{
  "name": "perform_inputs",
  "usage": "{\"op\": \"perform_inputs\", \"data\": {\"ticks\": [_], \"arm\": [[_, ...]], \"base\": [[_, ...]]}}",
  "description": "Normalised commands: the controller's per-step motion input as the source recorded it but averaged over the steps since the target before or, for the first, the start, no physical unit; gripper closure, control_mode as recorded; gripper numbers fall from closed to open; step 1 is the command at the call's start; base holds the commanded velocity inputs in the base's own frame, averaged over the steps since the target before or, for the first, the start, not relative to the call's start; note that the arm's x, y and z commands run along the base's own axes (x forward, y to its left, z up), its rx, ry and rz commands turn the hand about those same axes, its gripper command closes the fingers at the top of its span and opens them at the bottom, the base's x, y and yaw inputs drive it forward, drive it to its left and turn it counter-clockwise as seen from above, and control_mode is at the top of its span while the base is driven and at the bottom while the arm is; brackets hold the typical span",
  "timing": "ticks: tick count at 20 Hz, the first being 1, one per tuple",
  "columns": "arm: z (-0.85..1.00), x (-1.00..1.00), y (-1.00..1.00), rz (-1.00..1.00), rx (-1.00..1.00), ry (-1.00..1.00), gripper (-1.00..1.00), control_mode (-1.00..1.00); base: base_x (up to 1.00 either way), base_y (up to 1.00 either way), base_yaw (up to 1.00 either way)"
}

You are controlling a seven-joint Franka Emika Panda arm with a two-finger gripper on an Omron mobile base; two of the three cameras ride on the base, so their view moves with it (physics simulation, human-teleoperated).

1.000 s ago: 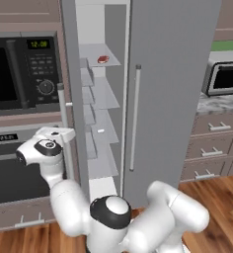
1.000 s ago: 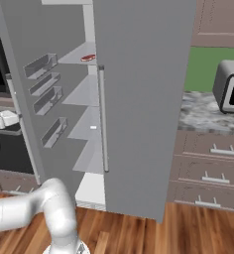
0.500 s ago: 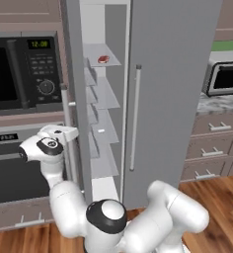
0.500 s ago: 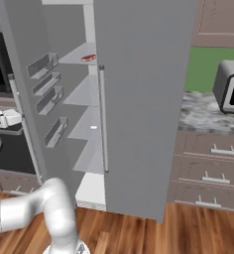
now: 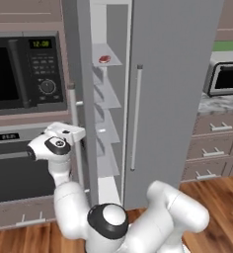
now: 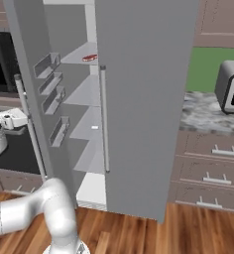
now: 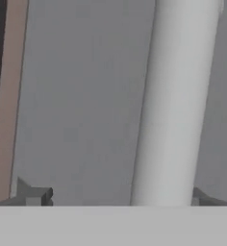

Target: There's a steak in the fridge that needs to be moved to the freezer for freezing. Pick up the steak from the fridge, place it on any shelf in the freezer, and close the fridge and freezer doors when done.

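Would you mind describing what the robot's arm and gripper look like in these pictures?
The arm is glossy white, built of rounded, bulbous links with dark round caps at the joints. The gripper sits on a white blocky hand and has two small dark grey finger tips. No cables are visible.

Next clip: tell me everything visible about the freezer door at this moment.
The freezer door is a tall, flat grey panel standing open, swung out to the left in front of the black wall oven. Its inner face carries several small clear bins. A vertical silver bar handle runs along its outer edge. The open gripper sits close up against that handle, fingertips either side; contact can't be confirmed.
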Motion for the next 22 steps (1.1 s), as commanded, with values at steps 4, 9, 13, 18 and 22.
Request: {"op": "perform_inputs", "data": {"ticks": [4, 9, 13, 18, 22], "arm": [[0.0, 0.21, -0.95, -0.02, 0.03, -0.03, -1.0, -1.0], [0.0, 0.56, -0.73, -0.04, 0.0, 0.02, -1.0, -1.0], [0.0, 0.64, -0.73, -0.02, 0.0, 0.1, -1.0, -1.0], [0.0, 0.7, -0.49, 0.0, 0.0, 0.05, -1.0, -1.0], [0.0, 0.54, -0.43, 0.04, 0.04, 0.0, -1.0, -1.0]], "base": [[0.0, 0.0, 0.0], [0.0, 0.0, 0.0], [0.0, 0.0, 0.0], [0.0, 0.0, 0.0], [0.0, 0.0, 0.0]]}}
